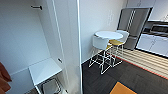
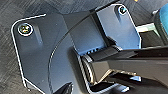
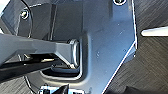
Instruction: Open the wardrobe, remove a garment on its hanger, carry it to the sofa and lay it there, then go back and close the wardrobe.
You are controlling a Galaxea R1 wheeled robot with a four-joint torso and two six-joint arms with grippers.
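1. The wardrobe [image 1: 50, 37] is seen open across the left half of the head view, its white interior and a low shelf [image 1: 43, 70] exposed.
2. A rust-orange garment [image 1: 3, 80] is cut off at the lower left edge.
3. A round white table [image 1: 108, 35] with white stools [image 1: 101, 43] stands right of centre; a steel refrigerator [image 1: 133, 25] occupies the upper right.
4. No legible writing or brand is discernible.
5. The state of either hand cannot be told.
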